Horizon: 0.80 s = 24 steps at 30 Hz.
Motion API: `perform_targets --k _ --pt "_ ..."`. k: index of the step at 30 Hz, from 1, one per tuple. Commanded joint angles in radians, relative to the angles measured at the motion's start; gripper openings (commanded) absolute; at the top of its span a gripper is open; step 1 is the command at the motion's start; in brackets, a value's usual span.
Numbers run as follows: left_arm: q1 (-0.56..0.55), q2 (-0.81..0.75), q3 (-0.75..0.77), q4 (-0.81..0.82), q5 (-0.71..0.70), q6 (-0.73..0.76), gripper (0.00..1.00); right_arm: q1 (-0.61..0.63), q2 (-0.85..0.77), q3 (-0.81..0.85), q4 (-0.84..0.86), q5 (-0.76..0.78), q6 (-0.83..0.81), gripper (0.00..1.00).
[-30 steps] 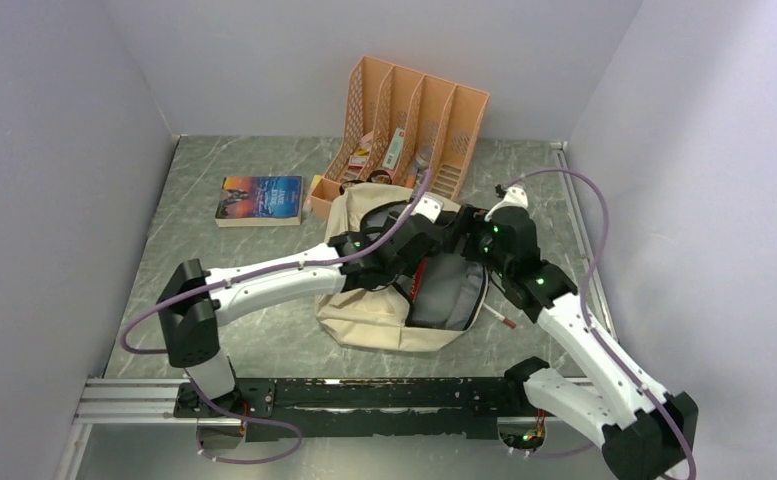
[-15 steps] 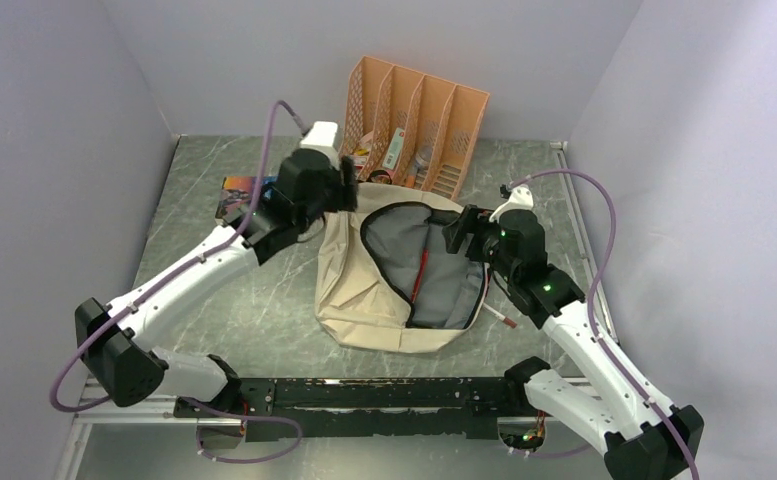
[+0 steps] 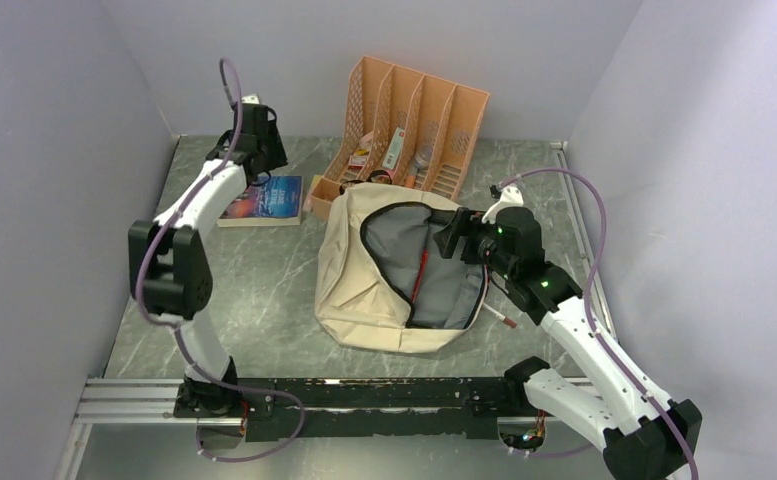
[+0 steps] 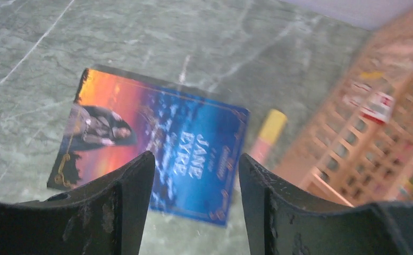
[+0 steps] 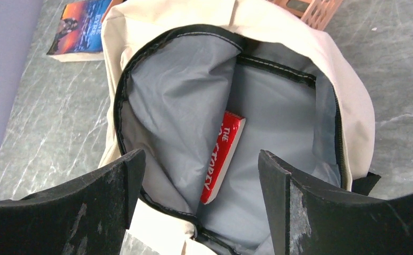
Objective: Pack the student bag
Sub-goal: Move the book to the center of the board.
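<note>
The student bag (image 3: 359, 290), cream fabric with a dark zipper, lies in the middle of the table. Its mouth is wide open on grey lining (image 5: 183, 95). A red book (image 5: 222, 159) lies inside against the lining. My right gripper (image 5: 201, 164) hovers open over the bag's mouth, by its right rim (image 3: 454, 235), with nothing between its fingers. A blue and orange "Jane Eyre" book (image 4: 156, 143) lies flat on the table at the far left (image 3: 261, 198). My left gripper (image 4: 196, 170) hangs open above that book's near edge, apart from it (image 3: 267, 160).
An orange file organizer (image 3: 414, 120) with several small items stands behind the bag, against the back wall. A yellow-tipped item (image 4: 268, 133) lies between the book and the organizer. A pen (image 3: 504, 318) rests on the table right of the bag. Walls close in on three sides.
My left arm has swung out of the bag's mouth to the far left, over the blue book, and its jaws have widened. The right arm has hardly moved.
</note>
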<state>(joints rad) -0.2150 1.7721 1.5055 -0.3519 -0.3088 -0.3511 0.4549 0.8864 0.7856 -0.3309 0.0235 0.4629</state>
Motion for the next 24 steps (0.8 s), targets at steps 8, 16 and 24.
perform_targets --k 8,16,24 --pt "0.089 0.396 0.328 0.021 0.12 0.052 0.67 0.005 -0.019 0.007 -0.07 -0.097 -0.014 0.81" --pt "0.089 0.597 0.539 -0.075 0.165 0.079 0.63 0.004 -0.03 -0.018 -0.085 -0.1 -0.013 0.81" --pt "0.073 0.618 0.484 -0.064 0.239 0.124 0.59 0.004 0.011 -0.016 -0.064 -0.126 -0.021 0.81"
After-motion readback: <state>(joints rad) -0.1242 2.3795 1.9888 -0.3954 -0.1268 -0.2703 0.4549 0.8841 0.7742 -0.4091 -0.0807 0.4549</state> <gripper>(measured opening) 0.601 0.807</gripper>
